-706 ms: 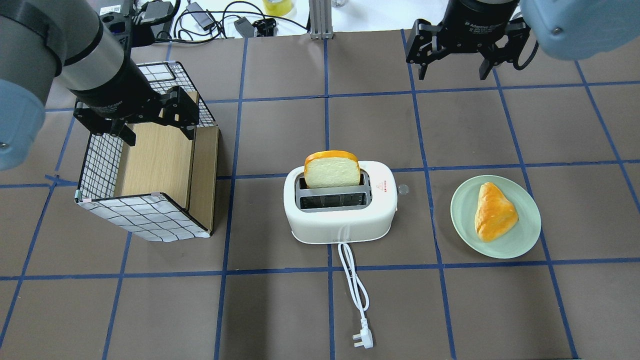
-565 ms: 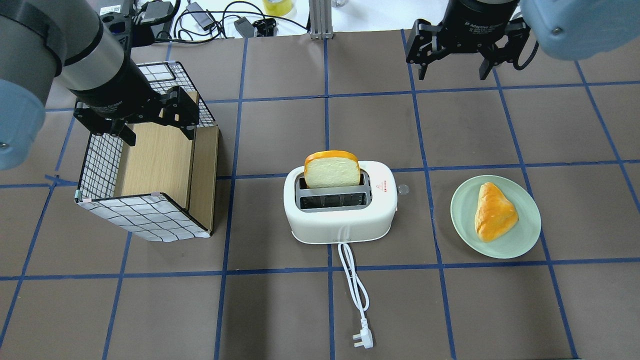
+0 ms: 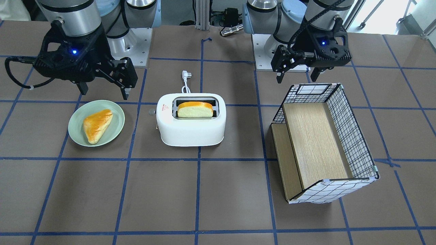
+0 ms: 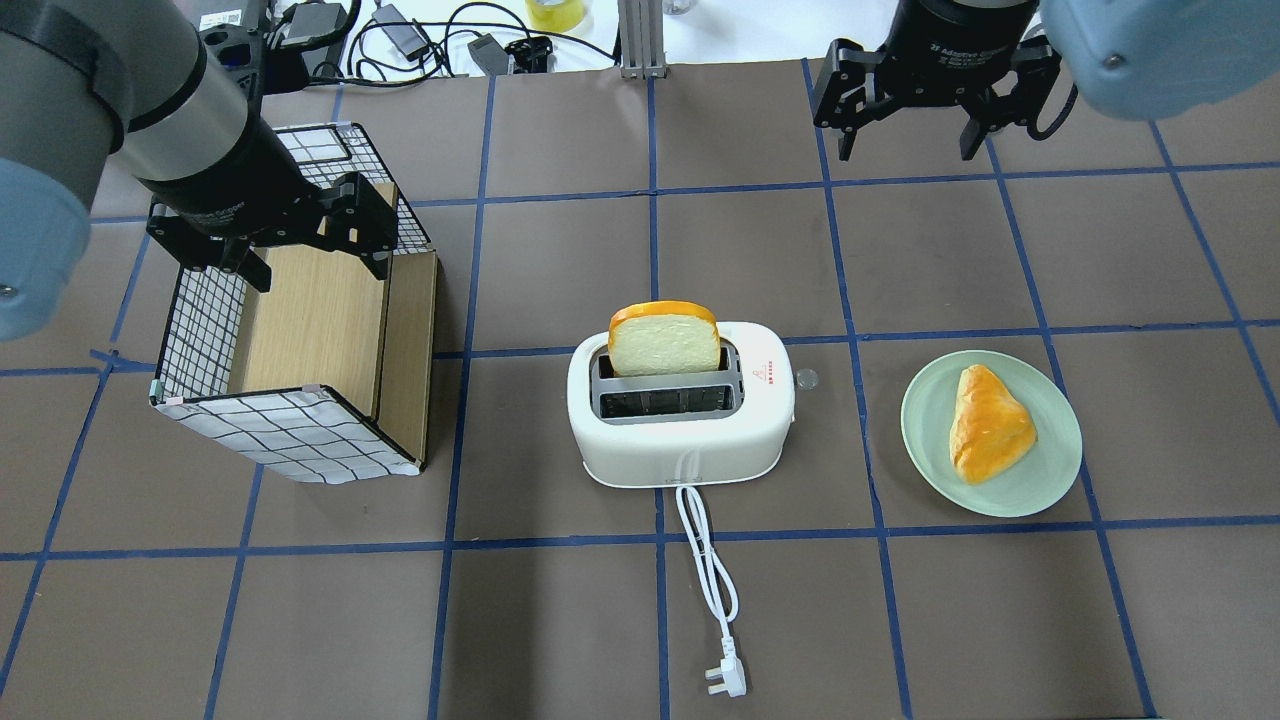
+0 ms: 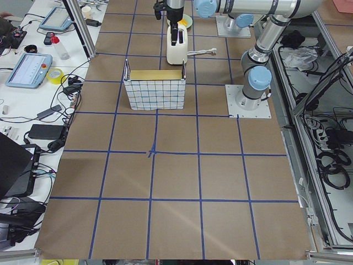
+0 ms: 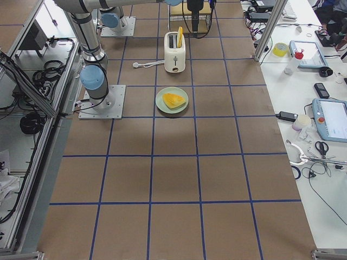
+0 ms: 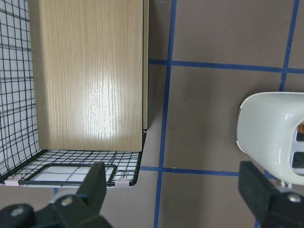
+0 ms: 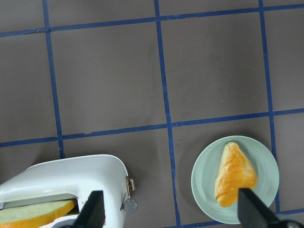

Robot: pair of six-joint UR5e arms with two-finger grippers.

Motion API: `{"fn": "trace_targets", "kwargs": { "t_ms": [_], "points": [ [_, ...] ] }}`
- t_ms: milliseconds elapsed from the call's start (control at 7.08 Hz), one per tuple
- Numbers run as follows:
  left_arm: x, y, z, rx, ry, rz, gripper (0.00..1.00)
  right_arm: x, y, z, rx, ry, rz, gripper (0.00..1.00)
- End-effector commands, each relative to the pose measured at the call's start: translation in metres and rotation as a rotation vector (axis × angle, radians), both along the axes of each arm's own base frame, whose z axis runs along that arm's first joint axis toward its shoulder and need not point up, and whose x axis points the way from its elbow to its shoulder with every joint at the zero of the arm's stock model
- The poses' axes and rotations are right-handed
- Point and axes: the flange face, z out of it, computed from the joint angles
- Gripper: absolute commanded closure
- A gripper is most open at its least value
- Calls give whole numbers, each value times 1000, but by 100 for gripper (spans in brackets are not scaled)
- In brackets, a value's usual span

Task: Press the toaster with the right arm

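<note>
Jaws of the right gripper (image 4: 908,140) stand wide open, empty. The toaster (image 4: 680,420) sits below them, offset toward the robot's left, its lever (image 8: 129,205) on the end nearest them. Farther off, the left gripper (image 4: 318,270) hangs open, empty.
</note>
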Motion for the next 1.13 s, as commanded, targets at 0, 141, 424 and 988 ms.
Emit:
{"fn": "trace_targets", "kwargs": {
  "t_ms": [0,141,424,988],
  "points": [
    [0,0,0,0,2,0,0,0,0,0,-2,1,0,0],
    [0,0,0,0,0,0,0,-1,0,0,0,2,-1,0],
    [0,0,0,0,0,0,0,-1,0,-2,9,2,3,56],
    [0,0,0,0,0,0,0,-6,-3,-8,37,0,-4,100]
  ]
}}
